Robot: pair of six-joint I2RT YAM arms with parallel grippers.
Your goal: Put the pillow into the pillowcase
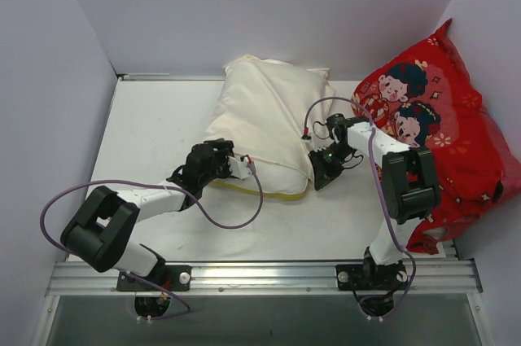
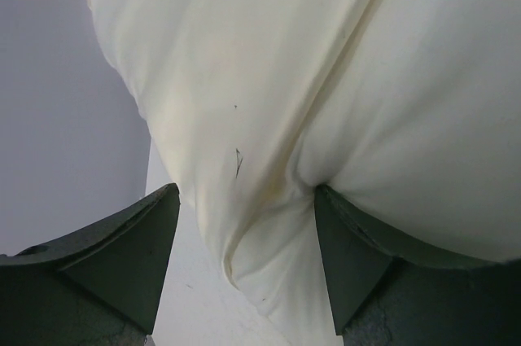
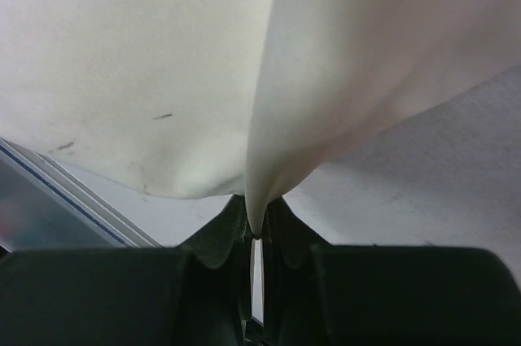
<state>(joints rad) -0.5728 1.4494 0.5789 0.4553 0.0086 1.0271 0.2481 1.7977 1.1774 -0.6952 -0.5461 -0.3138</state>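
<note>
Pillowcase (image 3: 273,102) fold between closed right jaws

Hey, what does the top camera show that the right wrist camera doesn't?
Only the top view: the left gripper, the red cushion and the pillow's yellow seam peeking out of the pillowcase. Only the right wrist: the right gripper shut on a pinched fold of that fabric. Both: pillowcase, right gripper, table.
</note>
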